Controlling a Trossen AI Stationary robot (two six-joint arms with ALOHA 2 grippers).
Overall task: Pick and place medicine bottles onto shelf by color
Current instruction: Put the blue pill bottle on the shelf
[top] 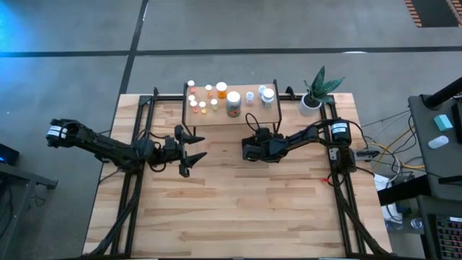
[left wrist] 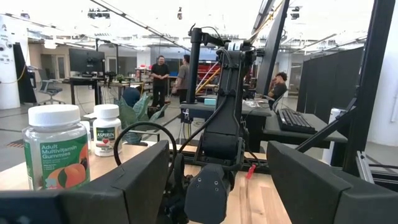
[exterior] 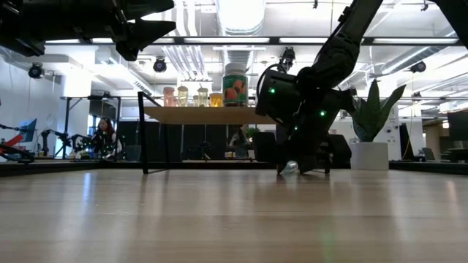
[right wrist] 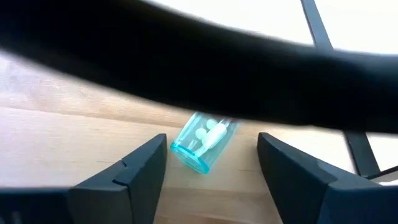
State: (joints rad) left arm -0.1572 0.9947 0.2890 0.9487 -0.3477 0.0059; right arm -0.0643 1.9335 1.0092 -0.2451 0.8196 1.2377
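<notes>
- Pale blue-green plastic is what catches the eye: a small clear vial (right wrist: pixel 204 141) with white pills inside lies on its side on the tabletop (top: pixel 238 209), just in front of the shelf (top: pixel 234 115).
- The right gripper (right wrist: pixel 211 163) is down at the table over that vial, one finger on either side of it. The jaws stand apart and neither finger looks to be touching the plastic, so I would not call it gripped.
- On the shelf, a good number of medicine bottles (top: pixel 214 99) already stand upright. Orange and red ones cluster toward the end away from the plant (top: pixel 317 90), the big multivitamin jar (top: pixel 233 103) sits near the middle, and a white aspirin bottle (left wrist: pixel 106 129) and one or two pale ones stand toward the plant end.
- The left gripper (top: pixel 189 153) hangs above the table, in front of the shelf's orange end, jaws apart and holding nothing.
- By my reckoning the job is nearly finished. The lying vial is the only bottle I can see off the shelf, and it has yet to be clamped, lifted and stood among the pale ones.
- A few people stand or sit well behind the table, far from the arms.
</notes>
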